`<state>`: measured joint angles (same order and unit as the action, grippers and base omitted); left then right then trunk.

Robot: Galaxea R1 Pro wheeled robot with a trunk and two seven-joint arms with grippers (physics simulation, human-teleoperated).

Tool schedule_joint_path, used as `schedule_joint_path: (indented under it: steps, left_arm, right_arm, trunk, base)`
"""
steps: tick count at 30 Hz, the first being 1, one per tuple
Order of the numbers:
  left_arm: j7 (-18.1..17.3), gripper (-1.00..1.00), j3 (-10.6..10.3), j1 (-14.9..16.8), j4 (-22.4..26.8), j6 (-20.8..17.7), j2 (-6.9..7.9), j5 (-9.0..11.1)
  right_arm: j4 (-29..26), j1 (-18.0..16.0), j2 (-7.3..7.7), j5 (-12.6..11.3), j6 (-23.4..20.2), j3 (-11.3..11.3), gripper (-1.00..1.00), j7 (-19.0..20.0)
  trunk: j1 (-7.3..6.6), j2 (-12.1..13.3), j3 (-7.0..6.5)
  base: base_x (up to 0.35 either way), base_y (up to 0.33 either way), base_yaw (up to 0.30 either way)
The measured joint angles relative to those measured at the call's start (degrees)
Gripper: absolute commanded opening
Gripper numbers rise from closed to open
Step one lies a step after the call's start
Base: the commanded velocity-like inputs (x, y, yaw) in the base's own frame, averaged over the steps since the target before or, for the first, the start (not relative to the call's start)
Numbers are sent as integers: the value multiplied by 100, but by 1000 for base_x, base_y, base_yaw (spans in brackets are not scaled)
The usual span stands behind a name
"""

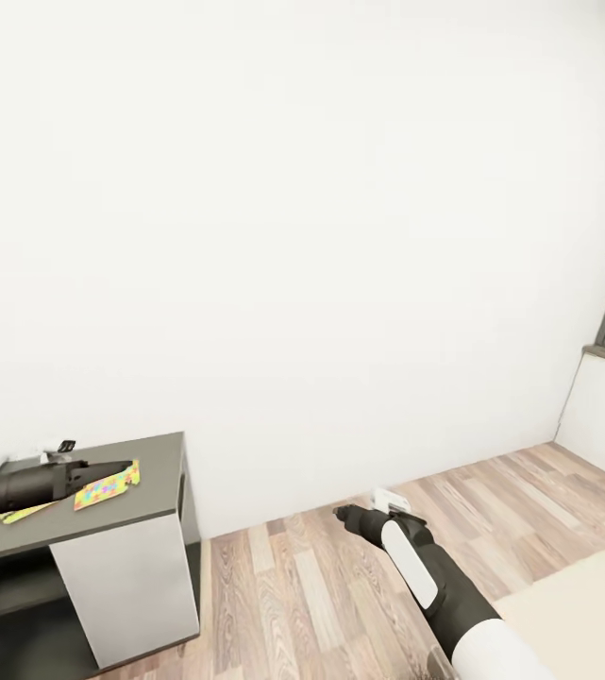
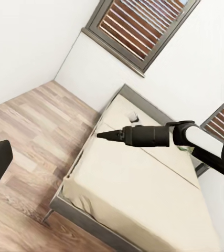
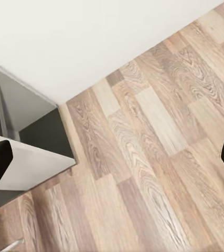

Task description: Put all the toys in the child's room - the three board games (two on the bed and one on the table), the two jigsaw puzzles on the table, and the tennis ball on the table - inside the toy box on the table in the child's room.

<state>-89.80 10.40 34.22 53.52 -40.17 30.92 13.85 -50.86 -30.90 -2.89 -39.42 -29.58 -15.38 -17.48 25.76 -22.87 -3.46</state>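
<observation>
The robot faces a white wall in the child's room, apparently mid-turn between the bed (image 2: 143, 184) and table (image 1: 156, 486); left gripper (image 1: 118, 468), wide open and empty, hovers over two jigsaw puzzles (image 1: 106, 489), while right gripper (image 3: 112, 157), fingers spread and empty, points floorward

Nothing readable anywhere here, honestly. No lettering, labels, brands, numbers or signs that I can make out. The jigsaw puzzle (image 1: 107, 488) on the dark table (image 1: 156, 503) is just coloured pieces with no print, and the small items on the bed (image 2: 143, 194) in the left wrist view are too tiny to read.
</observation>
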Motion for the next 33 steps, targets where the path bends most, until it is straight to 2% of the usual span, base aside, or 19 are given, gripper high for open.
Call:
schedule_joint_path:
  steps: [17, 33]
  left_arm:
    - [0, 100, 6, -3, 0, 0, 6, 3]
    - [1, 100, 1, -5, 2, 0, 0, 4]
  right_arm:
    - [31, 0, 12, 14, -8, -3, 100, 14]
    - [48, -1, 2, 26, 7, -8, 100, 9]
  trunk:
    - [0, 0, 71]
    - [0, 0, 90]
  base:
    - [0, 11, -251]
    - [0, 27, -32]
